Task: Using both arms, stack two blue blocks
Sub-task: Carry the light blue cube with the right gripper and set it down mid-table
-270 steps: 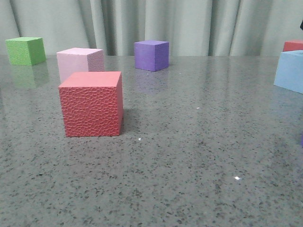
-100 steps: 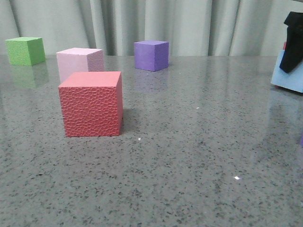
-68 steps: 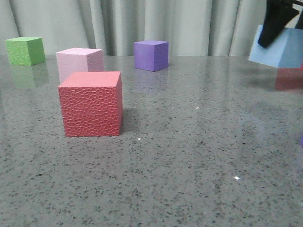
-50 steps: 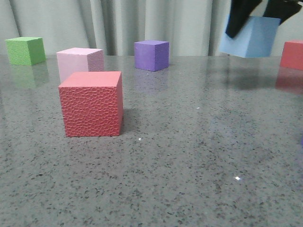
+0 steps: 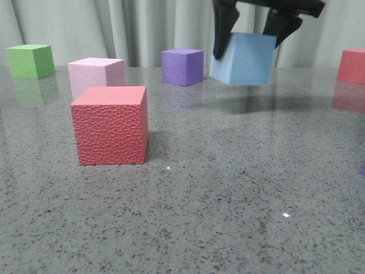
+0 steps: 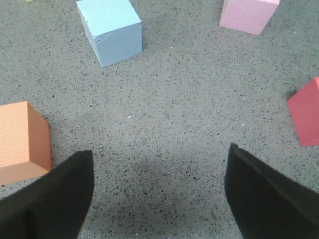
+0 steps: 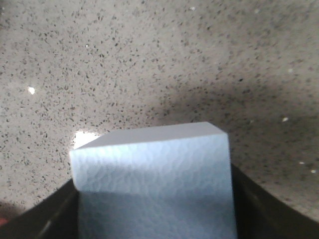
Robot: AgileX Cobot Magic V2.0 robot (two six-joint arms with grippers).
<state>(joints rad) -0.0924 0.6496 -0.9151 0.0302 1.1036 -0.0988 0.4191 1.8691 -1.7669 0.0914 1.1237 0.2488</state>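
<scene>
My right gripper [image 5: 248, 37] is shut on a light blue block [image 5: 244, 59] and holds it in the air above the table, to the right of the purple cube. In the right wrist view the same blue block [image 7: 154, 184] fills the space between the black fingers. The second blue block [image 6: 110, 31] shows only in the left wrist view, resting on the table ahead of my left gripper [image 6: 158, 172], which is open, empty and well short of it. The left gripper does not show in the front view.
The front view shows a large red cube [image 5: 110, 124] at the near left, a pale pink cube [image 5: 96, 75] behind it, a green cube [image 5: 31, 60] at the far left, a purple cube [image 5: 182, 66] at the back and another red cube [image 5: 351, 65] at the right edge. An orange cube [image 6: 22, 142] lies beside my left gripper.
My right gripper came down onto the blue block at the right edge, closed on it, lifted it and carried it left to beside the purple cube.
</scene>
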